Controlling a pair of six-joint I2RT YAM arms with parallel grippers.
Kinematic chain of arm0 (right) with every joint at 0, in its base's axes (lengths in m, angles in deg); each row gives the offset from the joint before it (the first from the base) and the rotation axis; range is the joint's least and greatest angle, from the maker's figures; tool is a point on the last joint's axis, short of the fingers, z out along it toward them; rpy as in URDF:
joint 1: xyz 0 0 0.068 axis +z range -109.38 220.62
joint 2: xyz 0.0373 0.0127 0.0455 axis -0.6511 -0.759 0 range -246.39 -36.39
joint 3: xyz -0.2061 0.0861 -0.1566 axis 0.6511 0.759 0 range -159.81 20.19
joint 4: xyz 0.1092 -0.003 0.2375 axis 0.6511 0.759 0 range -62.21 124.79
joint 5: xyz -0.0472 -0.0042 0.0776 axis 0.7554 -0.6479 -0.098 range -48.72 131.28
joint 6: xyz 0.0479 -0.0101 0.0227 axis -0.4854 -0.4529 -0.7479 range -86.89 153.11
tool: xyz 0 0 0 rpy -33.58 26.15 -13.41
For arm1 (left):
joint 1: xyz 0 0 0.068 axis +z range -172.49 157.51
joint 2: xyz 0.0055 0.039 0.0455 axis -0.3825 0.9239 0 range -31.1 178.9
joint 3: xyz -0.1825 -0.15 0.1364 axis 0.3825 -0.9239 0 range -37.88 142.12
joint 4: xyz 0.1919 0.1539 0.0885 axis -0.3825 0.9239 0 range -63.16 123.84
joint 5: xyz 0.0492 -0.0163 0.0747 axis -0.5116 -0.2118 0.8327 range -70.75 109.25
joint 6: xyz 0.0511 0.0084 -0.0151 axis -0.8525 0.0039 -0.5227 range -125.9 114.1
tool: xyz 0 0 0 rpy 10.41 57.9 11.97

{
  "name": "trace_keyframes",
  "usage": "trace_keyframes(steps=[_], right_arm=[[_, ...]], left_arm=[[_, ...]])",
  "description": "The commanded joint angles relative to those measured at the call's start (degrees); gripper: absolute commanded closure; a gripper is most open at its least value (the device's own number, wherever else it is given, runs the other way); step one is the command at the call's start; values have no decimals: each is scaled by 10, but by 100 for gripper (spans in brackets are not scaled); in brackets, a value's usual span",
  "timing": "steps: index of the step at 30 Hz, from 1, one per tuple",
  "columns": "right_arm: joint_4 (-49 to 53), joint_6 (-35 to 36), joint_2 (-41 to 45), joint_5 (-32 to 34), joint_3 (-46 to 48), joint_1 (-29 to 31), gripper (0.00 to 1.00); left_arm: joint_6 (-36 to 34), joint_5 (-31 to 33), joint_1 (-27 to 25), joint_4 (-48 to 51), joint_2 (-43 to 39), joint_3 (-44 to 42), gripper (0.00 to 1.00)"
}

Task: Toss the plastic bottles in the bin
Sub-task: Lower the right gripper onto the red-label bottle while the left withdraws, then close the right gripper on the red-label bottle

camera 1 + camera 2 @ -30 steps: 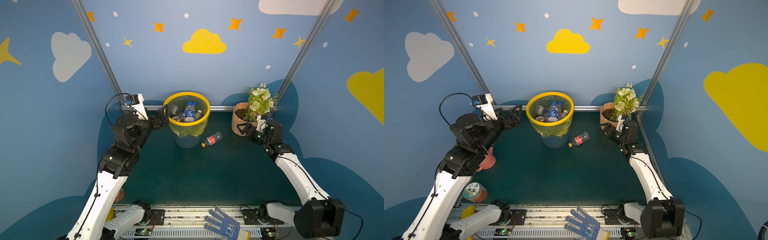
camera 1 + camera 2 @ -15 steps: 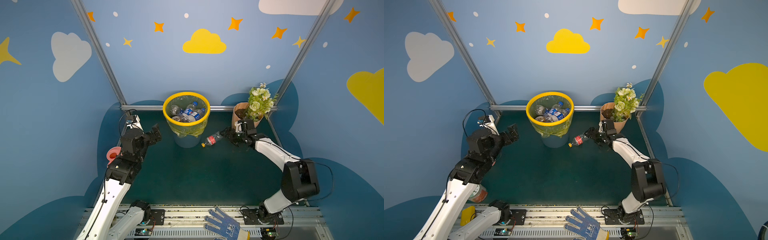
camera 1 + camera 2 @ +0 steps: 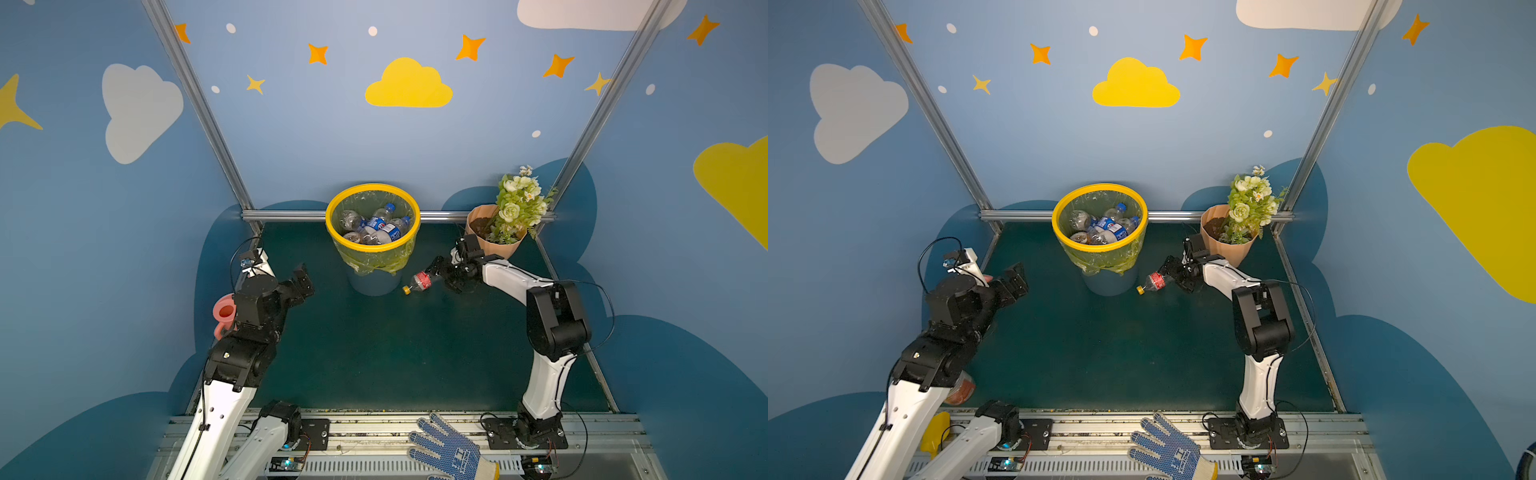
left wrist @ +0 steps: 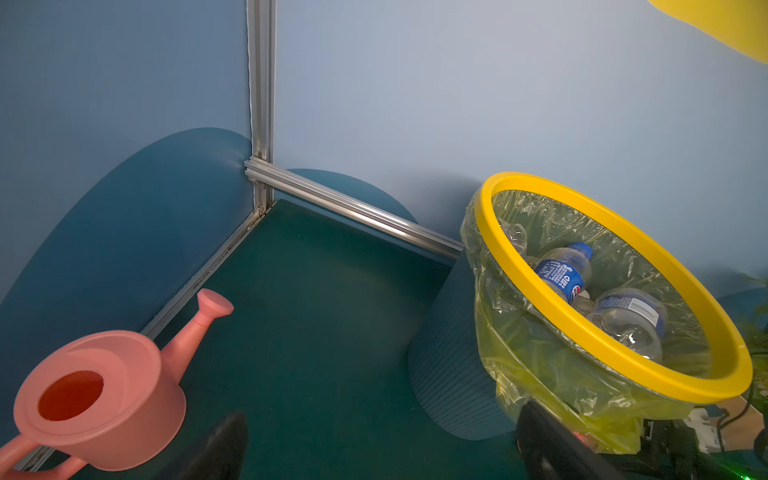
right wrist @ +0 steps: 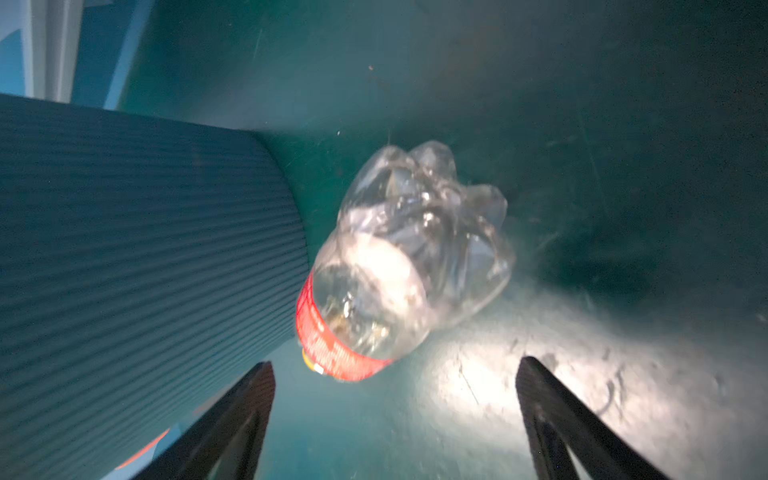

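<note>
The bin (image 3: 372,286) stands at the back middle in both top views, grey-blue with a yellow rim (image 3: 1098,248). Several plastic bottles (image 3: 376,226) lie inside it, also seen in the left wrist view (image 4: 565,274). One clear bottle with a red label and yellow cap (image 3: 422,280) lies on the mat by the bin's foot. My right gripper (image 3: 439,272) is low at that bottle's base end, open. In the right wrist view the bottle (image 5: 395,270) lies just off the spread fingertips of the right gripper (image 5: 395,361). My left gripper (image 3: 301,280) hangs open and empty, left of the bin (image 4: 449,365).
A pink watering can (image 3: 224,311) sits by the left wall, close under my left arm. A peach flower pot (image 3: 494,237) with white flowers stands right behind my right wrist. A blue dotted glove (image 3: 449,449) lies on the front rail. Metal frame rails edge the green mat.
My left arm drew back from the bin's rim, down and to the left. My right arm swung from the flower pot down to the bottle by the bin. The bottles in the bin shifted.
</note>
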Motion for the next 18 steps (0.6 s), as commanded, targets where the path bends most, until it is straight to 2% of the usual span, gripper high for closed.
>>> trace_keyframes(steps=[1, 10, 18], right_arm=[[25, 0, -24, 8, -27, 4, 11], [55, 5, -95, -1, -79, 11, 11], [53, 21, -112, -34, -78, 10, 20]], left_arm=[[4, 8, 3, 12, -6, -3, 0], [5, 14, 5, 15, -20, -18, 0], [11, 7, 7, 14, -13, -19, 0]])
